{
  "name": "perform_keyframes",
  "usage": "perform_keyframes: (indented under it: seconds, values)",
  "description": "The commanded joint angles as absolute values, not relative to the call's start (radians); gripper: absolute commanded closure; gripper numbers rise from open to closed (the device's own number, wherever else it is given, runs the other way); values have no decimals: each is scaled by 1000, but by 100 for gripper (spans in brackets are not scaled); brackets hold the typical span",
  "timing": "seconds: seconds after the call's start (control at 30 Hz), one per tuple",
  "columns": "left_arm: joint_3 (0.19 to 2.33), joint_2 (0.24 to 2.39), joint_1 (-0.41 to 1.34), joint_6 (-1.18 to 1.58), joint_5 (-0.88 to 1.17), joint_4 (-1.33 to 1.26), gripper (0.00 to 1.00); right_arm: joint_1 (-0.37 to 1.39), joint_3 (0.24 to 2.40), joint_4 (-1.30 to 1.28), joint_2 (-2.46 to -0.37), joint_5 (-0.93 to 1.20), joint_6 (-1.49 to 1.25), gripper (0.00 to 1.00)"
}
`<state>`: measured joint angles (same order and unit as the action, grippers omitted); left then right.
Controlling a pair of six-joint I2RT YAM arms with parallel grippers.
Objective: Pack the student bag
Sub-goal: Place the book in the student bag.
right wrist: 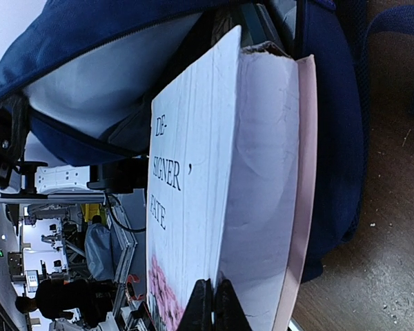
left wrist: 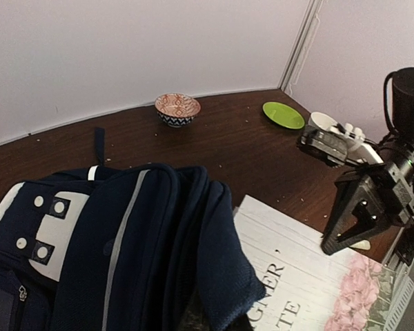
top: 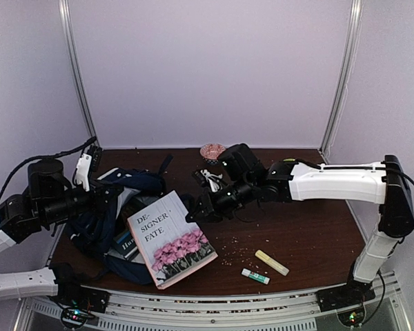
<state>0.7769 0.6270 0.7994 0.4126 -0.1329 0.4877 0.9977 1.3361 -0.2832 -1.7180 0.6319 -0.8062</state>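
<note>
The student bag (top: 134, 183), navy with white stripes, lies open at the table's left. Its pale grey lining (right wrist: 103, 89) shows in the right wrist view. A white book (top: 169, 238) with pink roses leans out of its mouth onto the table. My left gripper (top: 112, 194) is at the bag's rim. Its fingers are hidden under a raised fold of navy fabric (left wrist: 228, 276) that it is shut on. My right gripper (right wrist: 214, 307) is shut, tips against the book's (right wrist: 193, 172) outer edge where cover meets pages. It also shows as my right gripper (left wrist: 337, 243) over the book (left wrist: 297, 276).
Another book (top: 124, 243) sits inside the bag. A patterned bowl (left wrist: 177, 109) and a green plate (left wrist: 283, 114) stand at the back. A white and black camera mount sits on my right gripper. A glue stick (top: 255, 276), a yellow marker (top: 271, 262) and crumbs lie front right.
</note>
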Motion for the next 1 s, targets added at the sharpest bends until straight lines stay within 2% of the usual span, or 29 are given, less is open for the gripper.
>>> perform_keyframes:
  seconds: [0.0, 0.73, 0.97]
  values:
    - [776, 603, 792, 394, -52, 346, 100, 991, 1437, -292, -1788, 643, -815, 100]
    - [748, 663, 792, 400, 184, 270, 100, 989, 1630, -208, -2057, 791, -909, 100]
    - [753, 617, 792, 396, 113, 339, 100, 949, 1590, -169, -2010, 758, -928, 100]
